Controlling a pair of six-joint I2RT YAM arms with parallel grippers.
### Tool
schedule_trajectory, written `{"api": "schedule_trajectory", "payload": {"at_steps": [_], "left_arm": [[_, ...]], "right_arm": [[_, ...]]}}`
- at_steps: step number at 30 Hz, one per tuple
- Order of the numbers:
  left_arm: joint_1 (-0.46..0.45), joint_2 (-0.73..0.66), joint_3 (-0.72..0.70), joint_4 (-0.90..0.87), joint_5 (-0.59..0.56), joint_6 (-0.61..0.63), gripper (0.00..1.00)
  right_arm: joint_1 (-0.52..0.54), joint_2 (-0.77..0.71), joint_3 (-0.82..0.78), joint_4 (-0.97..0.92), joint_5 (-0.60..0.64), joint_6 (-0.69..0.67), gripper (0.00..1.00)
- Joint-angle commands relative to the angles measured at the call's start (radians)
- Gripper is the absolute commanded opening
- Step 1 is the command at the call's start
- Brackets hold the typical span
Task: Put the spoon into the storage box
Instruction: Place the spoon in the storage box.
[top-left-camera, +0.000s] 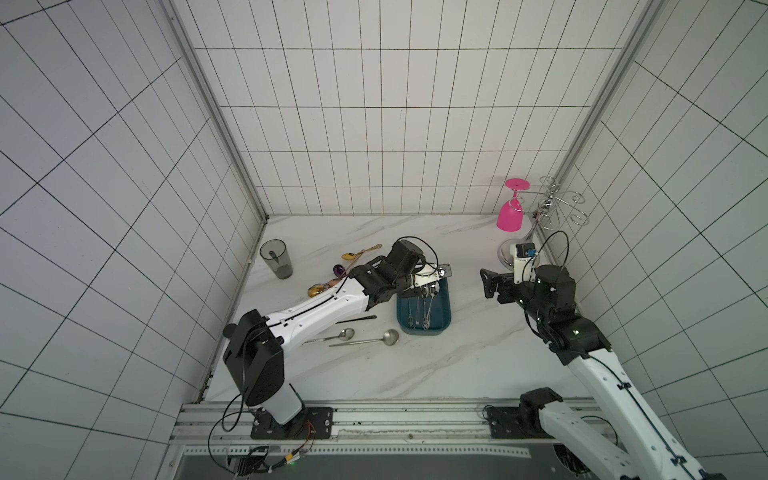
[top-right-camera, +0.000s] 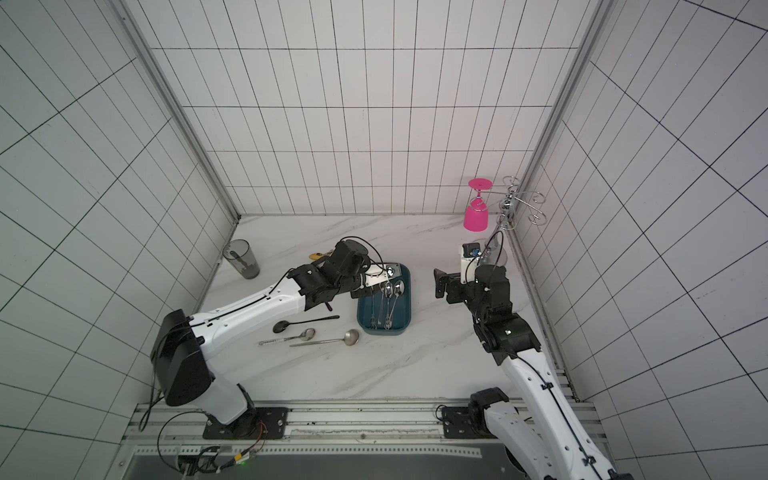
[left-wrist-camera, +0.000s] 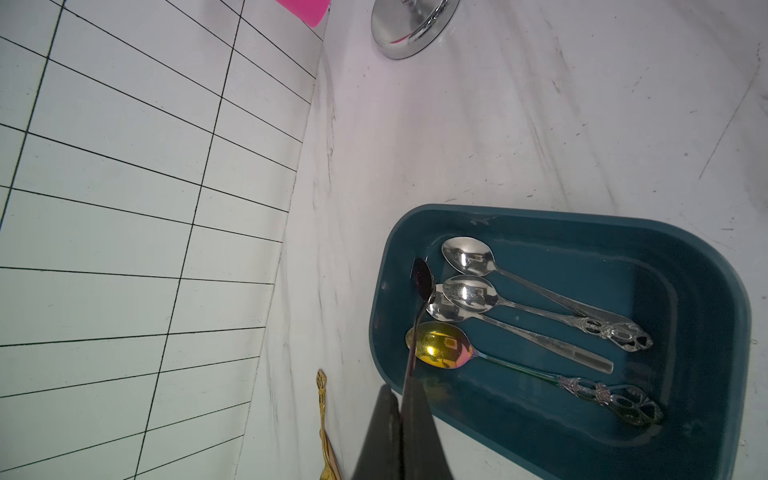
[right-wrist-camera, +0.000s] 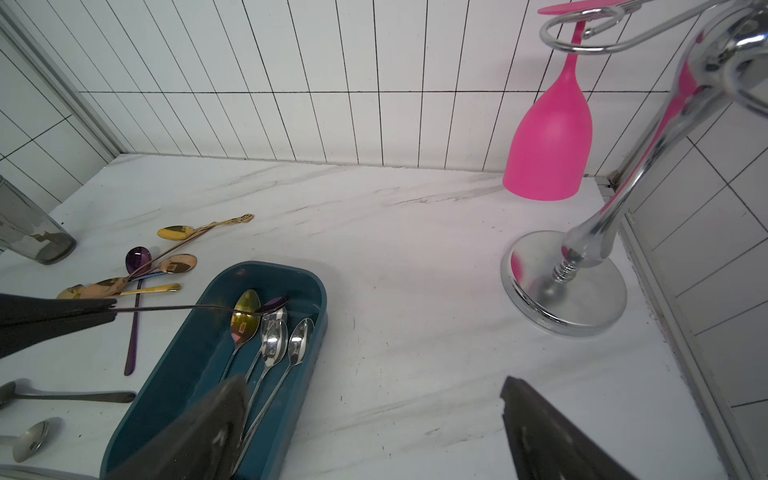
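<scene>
The storage box (top-left-camera: 441, 321) (top-right-camera: 405, 318) is a dark teal tub in mid-table, seen in both top views. Several spoons lie in it, silver ones (left-wrist-camera: 467, 257) and a gold iridescent one (left-wrist-camera: 440, 347). My left gripper (left-wrist-camera: 399, 392) (right-wrist-camera: 111, 308) is shut on the handle of a thin dark spoon (left-wrist-camera: 423, 282) (right-wrist-camera: 187, 308). That spoon's bowl hangs over the box's far end, above the others. My right gripper (right-wrist-camera: 372, 386) (top-left-camera: 488, 282) hangs open to the right of the box, with nothing between its fingers.
Loose gold spoons (top-left-camera: 361, 252), a purple spoon (top-left-camera: 340, 271), a silver spoon (top-left-camera: 345, 334), a ladle (top-left-camera: 388, 336) and a black spoon (top-right-camera: 282, 326) lie left of the box. A smoky cup (top-left-camera: 277, 258) stands by the left wall. A pink glass (top-left-camera: 510, 214) hangs on a chrome rack (top-left-camera: 552, 203) at the back right.
</scene>
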Motion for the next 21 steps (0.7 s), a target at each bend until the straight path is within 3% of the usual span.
{"api": "schedule_trajectory", "payload": {"at_steps": [1,5,10,14,21], "left_arm": [[-0.02,0.023,-0.019,0.048,-0.04,-0.027,0.0],[-0.062,0.022,-0.033,0.028,-0.075,-0.043,0.09],[-0.133,0.0,-0.024,-0.048,-0.117,-0.095,0.38],[-0.147,-0.037,0.032,-0.141,-0.06,-0.2,0.56],[-0.098,-0.102,0.128,-0.271,0.052,-0.399,0.7]], "right_arm": [[-0.014,-0.001,-0.021,-0.006,0.022,0.047,0.99],[-0.015,0.007,-0.022,-0.007,0.009,0.047,0.99],[-0.016,0.016,-0.021,-0.006,-0.017,0.044,0.98],[-0.015,0.015,-0.029,0.001,-0.035,0.032,0.99],[-0.001,0.063,-0.002,-0.032,-0.087,-0.003,0.99]]}}
